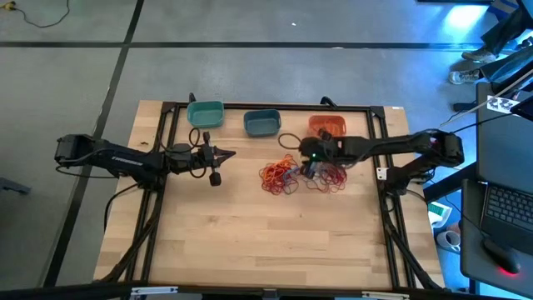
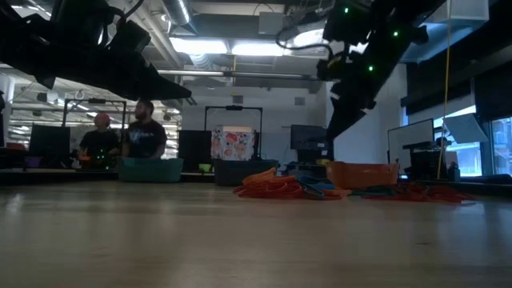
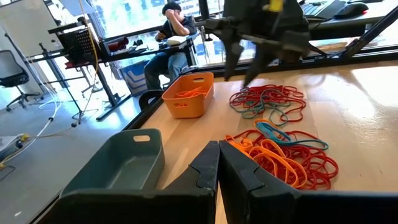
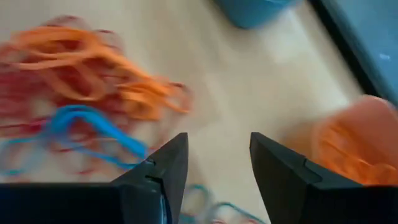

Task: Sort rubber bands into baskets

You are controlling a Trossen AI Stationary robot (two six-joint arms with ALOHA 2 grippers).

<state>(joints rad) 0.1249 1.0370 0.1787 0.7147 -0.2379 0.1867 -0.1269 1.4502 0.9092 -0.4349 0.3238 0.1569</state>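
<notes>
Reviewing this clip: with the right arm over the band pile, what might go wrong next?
1. The red, orange and blue rubber bands lie tangled, so the open right end effector may lift several colours together.
2. The orange plastic basket sits close beside that arm, so a swing might nudge it.

In the right wrist view, the heap of thin red, orange and blue rubber bands point(image 4: 81, 93) smears; the orange plastic basket point(image 4: 354, 143), perhaps holding bands, is cut off.
</notes>
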